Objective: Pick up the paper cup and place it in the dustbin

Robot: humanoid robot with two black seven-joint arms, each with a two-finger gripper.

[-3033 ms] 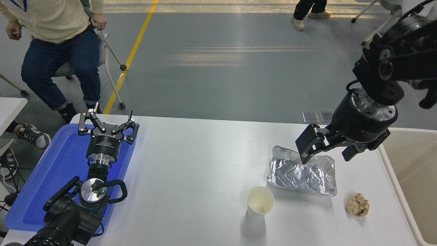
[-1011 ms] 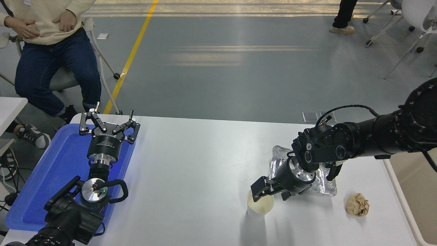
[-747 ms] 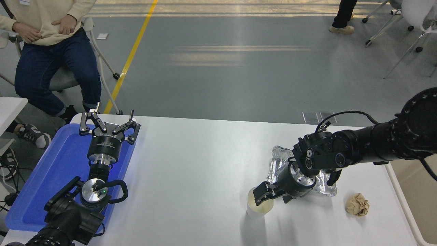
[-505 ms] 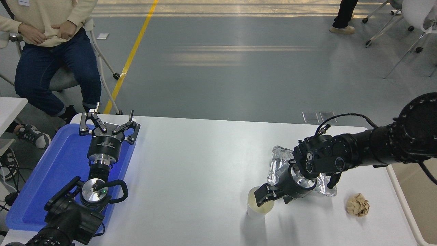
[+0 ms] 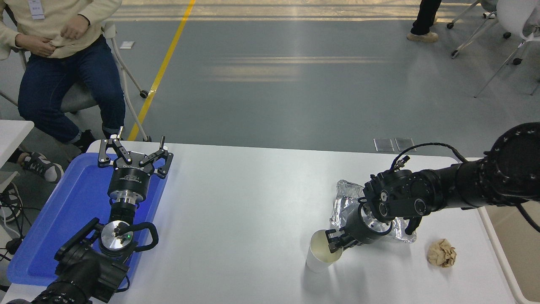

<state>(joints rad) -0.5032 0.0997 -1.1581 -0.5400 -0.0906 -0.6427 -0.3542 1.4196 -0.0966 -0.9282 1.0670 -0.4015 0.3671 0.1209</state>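
The paper cup (image 5: 319,254) stands at the front middle-right of the white table (image 5: 253,202), tipped a little, its cream inside showing. My right gripper (image 5: 334,243) comes in from the right and is shut on the cup's right rim, with one finger inside the mouth. The beige dustbin (image 5: 518,249) shows only partly at the right edge, beside the table. My left gripper (image 5: 135,153) is parked, open and empty, over the blue tray at the lower left.
A crumpled foil tray (image 5: 346,198) lies just behind the cup, partly under my right wrist. A brown paper ball (image 5: 441,253) lies between the cup and the dustbin. A blue tray (image 5: 46,228) is at the left. A person (image 5: 63,50) sits at the far left.
My right arm came down from above the foil tray to the cup. In the last half second its fingers closed on the cup's right rim, and the cup tipped slightly.
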